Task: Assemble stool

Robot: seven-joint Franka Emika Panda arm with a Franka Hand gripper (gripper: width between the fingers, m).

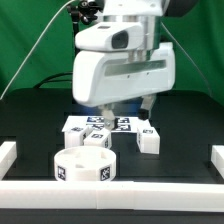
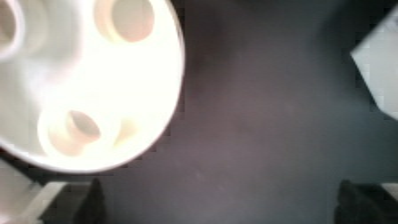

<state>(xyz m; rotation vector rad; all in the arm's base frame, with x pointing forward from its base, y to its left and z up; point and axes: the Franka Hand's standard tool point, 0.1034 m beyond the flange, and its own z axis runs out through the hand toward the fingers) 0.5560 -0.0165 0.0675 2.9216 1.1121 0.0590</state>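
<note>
The round white seat (image 1: 83,165) lies flat on the black table near the front, with tags on its side wall. In the wrist view the seat (image 2: 80,80) shows its face with round holes. A blocky white leg (image 1: 148,139) stands to the exterior view's right of the seat, and another leg (image 1: 97,137) lies just behind it. My gripper (image 1: 124,110) hangs above the table behind the seat. In the wrist view the gripper (image 2: 214,205) is open and empty over bare table, with the seat to one side and a white part (image 2: 379,75) to the other.
The marker board (image 1: 112,123) lies flat behind the legs. Long white rails run along the front (image 1: 120,196), the exterior view's left (image 1: 8,155) and right (image 1: 216,160) edges of the black table.
</note>
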